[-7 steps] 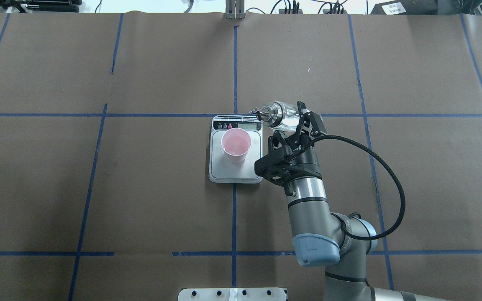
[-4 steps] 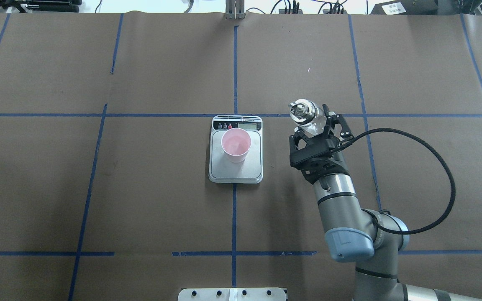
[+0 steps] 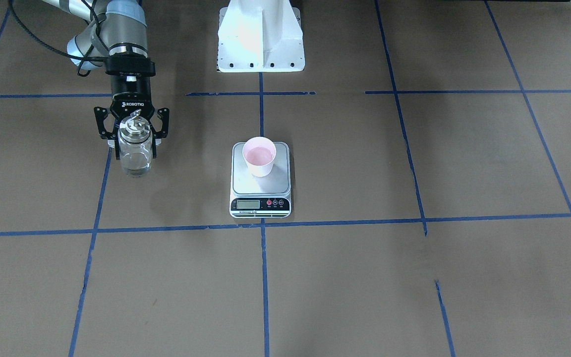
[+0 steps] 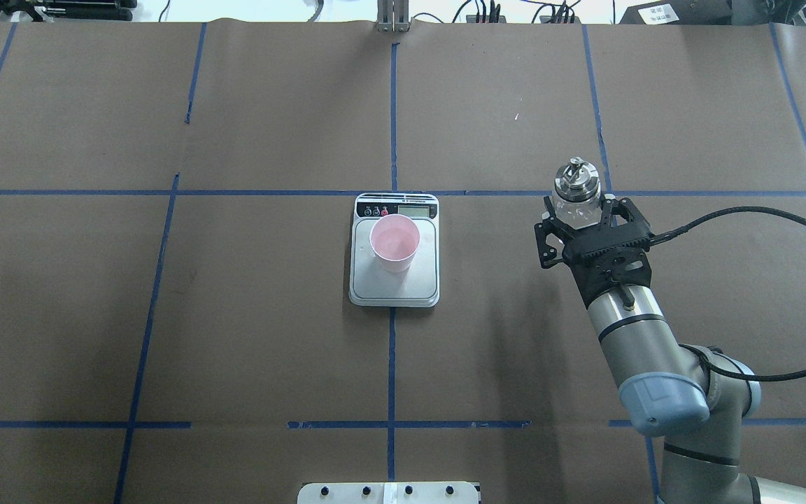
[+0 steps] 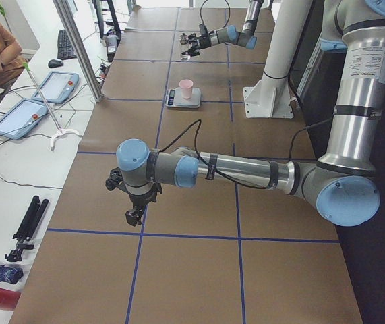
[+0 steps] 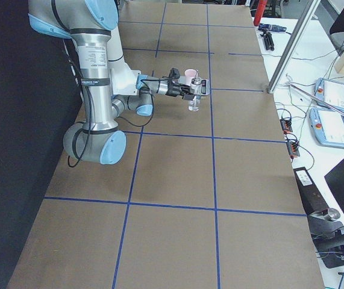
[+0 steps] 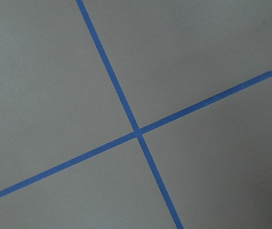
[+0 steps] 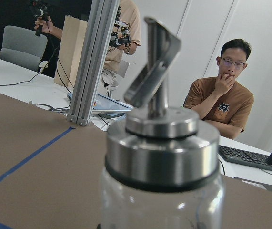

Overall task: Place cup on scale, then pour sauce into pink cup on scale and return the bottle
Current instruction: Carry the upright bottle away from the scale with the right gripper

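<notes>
The pink cup (image 4: 394, 241) stands upright on the scale (image 4: 394, 290); it also shows in the front view (image 3: 259, 156) on the scale (image 3: 260, 186). My right gripper (image 4: 576, 208) is shut on the clear glass bottle (image 4: 574, 183), upright, well to the right of the scale. In the front view the bottle (image 3: 134, 151) hangs in the gripper (image 3: 132, 143), low over the table; clear sauce shows through the glass. The metal cap and spout fill the right wrist view (image 8: 162, 138). My left gripper (image 5: 135, 210) shows only in the exterior left view, so I cannot tell its state.
The white robot pedestal (image 3: 260, 34) stands behind the scale. Blue tape lines (image 7: 136, 131) cross the brown table. An aluminium post (image 8: 95, 62) and a seated person (image 8: 231, 95) are beyond the far edge. Tablets (image 5: 17, 118) lie on the side bench.
My right arm has carried the bottle from beside the scale's display out to the right. The bottle has turned from tilted toward the cup to upright. Cup and scale have not moved.
</notes>
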`<state>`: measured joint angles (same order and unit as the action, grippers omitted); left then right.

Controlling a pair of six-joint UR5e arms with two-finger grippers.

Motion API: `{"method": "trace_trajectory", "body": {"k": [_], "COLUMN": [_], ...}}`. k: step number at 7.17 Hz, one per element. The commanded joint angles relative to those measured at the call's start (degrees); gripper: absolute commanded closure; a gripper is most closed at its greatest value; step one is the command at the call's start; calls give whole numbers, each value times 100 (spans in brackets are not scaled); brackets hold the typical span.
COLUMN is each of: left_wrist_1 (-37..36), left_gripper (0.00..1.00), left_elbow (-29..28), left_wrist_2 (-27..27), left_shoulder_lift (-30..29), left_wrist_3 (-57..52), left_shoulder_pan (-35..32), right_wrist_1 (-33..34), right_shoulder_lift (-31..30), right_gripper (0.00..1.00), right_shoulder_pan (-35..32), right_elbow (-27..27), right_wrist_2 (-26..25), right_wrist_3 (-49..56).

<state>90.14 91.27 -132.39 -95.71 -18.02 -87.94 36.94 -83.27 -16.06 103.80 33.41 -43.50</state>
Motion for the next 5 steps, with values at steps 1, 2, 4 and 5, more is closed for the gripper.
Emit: {"method": "trace_trajectory", "body": {"k": [1, 2, 4, 5], "left_wrist_1": [-5, -5, -5, -5], "left_gripper": [0, 0, 0, 0], "left_elbow": [13, 13, 22, 22], "left_wrist_2": [2, 2, 2, 2], "left_shoulder_lift": [-1, -1, 8, 8], "left_wrist_3": [0, 0, 0, 0], "left_shoulder_pan": [-30, -39, -39, -39], "right_wrist_1": [-301, -301, -310, -310], "right_shoulder_lift": [-311, -417, -550, -585], "right_gripper": [100, 100, 100, 100], "right_shoulder_pan": [-133, -195, -283, -292], "right_elbow": [44, 44, 36, 27], "right_wrist_2": [454, 638, 754, 780], "right_wrist_3": [-797, -1026, -1378, -1415]}}
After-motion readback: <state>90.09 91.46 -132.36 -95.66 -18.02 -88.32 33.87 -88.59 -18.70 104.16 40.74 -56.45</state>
